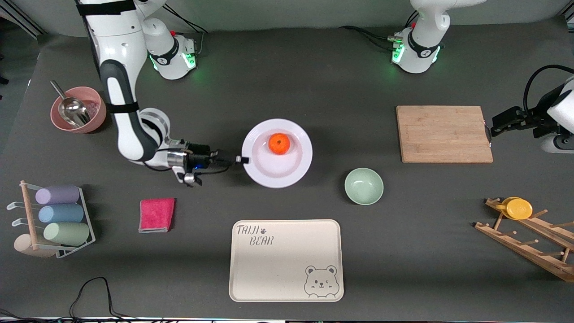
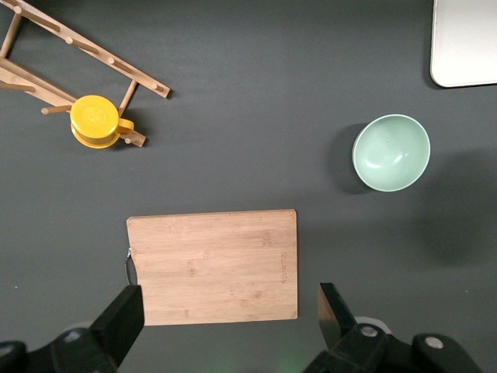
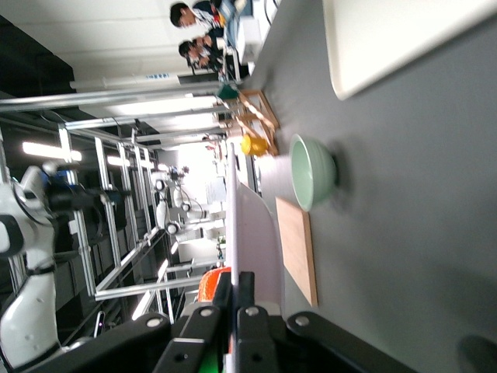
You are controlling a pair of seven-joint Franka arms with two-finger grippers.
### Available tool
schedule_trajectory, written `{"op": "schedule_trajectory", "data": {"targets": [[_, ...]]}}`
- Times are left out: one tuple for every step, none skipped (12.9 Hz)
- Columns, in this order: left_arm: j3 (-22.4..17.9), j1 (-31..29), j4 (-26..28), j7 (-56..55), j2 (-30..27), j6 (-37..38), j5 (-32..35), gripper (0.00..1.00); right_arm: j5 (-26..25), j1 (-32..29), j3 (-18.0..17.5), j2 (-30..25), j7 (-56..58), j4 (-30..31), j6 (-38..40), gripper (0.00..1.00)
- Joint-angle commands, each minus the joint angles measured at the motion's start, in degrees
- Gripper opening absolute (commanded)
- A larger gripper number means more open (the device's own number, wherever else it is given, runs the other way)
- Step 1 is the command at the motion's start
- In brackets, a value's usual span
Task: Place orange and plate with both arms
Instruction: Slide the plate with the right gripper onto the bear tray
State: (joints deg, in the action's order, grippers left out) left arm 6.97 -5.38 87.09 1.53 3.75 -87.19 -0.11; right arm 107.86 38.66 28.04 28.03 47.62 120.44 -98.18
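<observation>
The white plate [image 1: 277, 168] is held in the air above mid-table with the orange [image 1: 279, 143] in it. My right gripper [image 1: 241, 159] is level with the table, shut on the plate's rim at the right arm's end. In the right wrist view the fingers [image 3: 247, 286] clamp the plate's thin edge [image 3: 256, 225], and the orange [image 3: 210, 284] shows just past them. The plate is lifted. My left gripper [image 1: 492, 129] is open and empty in the air over the edge of the wooden cutting board [image 1: 444, 133]. The left wrist view shows its two fingers wide apart [image 2: 229, 315] over that board [image 2: 213, 264].
A pale green bowl [image 1: 363, 185] sits nearer the camera than the board. The beige bear tray [image 1: 285, 259] lies near the front edge. Toward the right arm's end are a pink cloth [image 1: 156, 214], a cup rack [image 1: 54, 220] and a pink bowl with a scoop [image 1: 78, 110]. A wooden rack with a yellow cup [image 1: 519, 208] stands at the left arm's end.
</observation>
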Motion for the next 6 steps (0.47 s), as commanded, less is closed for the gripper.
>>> {"op": "schedule_trajectory", "data": {"targets": [[-0.91,0.90,0.71,0.41,-1.11,0.70,-0.68,1.00,-1.08,-3.40,0.00,7.64,-6.04,-12.55,0.98,0.00],[-0.91,0.90,0.71,0.41,-1.11,0.70,-0.68,1.00,-1.07,-4.72,0.00,10.36,-7.18,-16.86,0.98,0.00],[-0.91,0.90,0.80,0.41,-1.11,0.70,-0.68,1.00,-0.99,-5.95,0.00,13.60,-9.28,-21.69,0.98,0.00],[-0.91,0.81,0.80,0.41,-1.11,0.70,-0.68,1.00,-0.81,-7.18,0.00,16.77,-11.30,-26.61,0.89,0.00],[-0.91,0.81,0.80,0.41,-1.11,0.70,-0.68,1.00,-0.20,-8.33,-0.09,19.84,-13.67,-31.35,0.71,0.00],[-0.91,0.81,0.80,0.84,-1.20,0.79,-0.68,1.00,-0.11,-9.56,-0.18,22.83,-15.70,-36.19,0.36,0.00]]}}
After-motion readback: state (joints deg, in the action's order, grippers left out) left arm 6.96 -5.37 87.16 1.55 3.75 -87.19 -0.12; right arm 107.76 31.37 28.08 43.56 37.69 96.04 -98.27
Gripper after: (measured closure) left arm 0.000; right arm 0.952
